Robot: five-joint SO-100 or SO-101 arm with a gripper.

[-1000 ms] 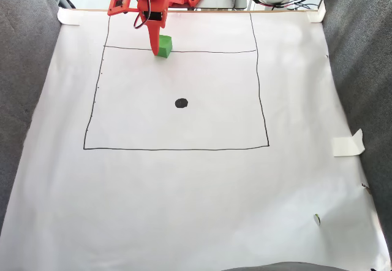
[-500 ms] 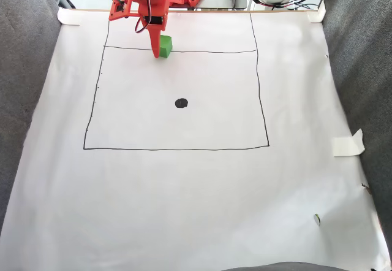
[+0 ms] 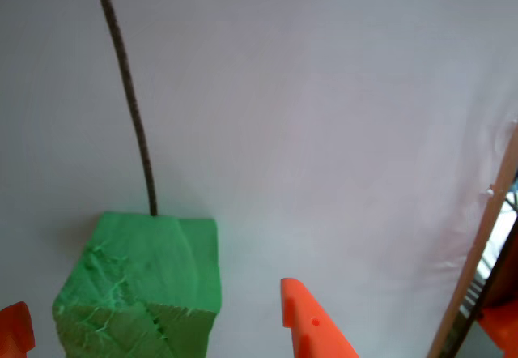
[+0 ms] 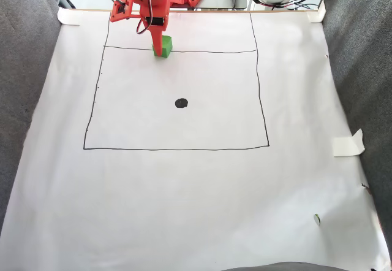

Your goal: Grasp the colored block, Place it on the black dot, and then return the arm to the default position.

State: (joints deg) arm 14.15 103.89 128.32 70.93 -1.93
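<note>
The fixed view looks down steeply from the near side of the white paper sheet [image 4: 196,191] toward the far edge, taking in the whole drawn black square outline [image 4: 177,149] from well back. The other view sits very close above the paper, looking down. Both share the bright green foam cube [image 4: 164,45] [image 3: 142,281] lying on a thin drawn line.

Surface: white paper sheet [image 4: 196,197] with thin drawn lines [image 4: 177,149]
Sides: grey fabric panels [image 4: 24,99] flank the sheet
Corners: tape pieces [image 4: 348,143] on the sheet's edges
Light: bright, even
</note>
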